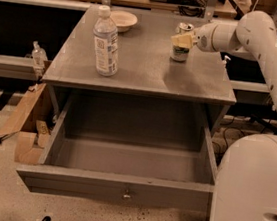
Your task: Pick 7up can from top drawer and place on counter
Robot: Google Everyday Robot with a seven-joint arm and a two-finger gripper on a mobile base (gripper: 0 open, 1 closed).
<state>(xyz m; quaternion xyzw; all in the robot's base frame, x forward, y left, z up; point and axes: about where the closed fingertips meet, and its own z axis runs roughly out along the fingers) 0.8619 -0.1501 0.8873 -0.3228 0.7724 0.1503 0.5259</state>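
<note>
Camera view shows the 7up can point(179, 53) standing upright on the counter point(148, 71), near its far right corner and well apart from the water bottle point(106, 43) and the small bowl point(123, 19). The gripper point(182, 39) sits against the can's upper half; whether it clamps the can or has let go cannot be told. The top drawer point(118, 190) hangs open with nothing inside. The placing step looks all but finished. Next comes a level retreat that does not tip the can.

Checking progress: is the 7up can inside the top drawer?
No, the 7up can stands on the counter at the pincer; the open top drawer looks empty.
</note>
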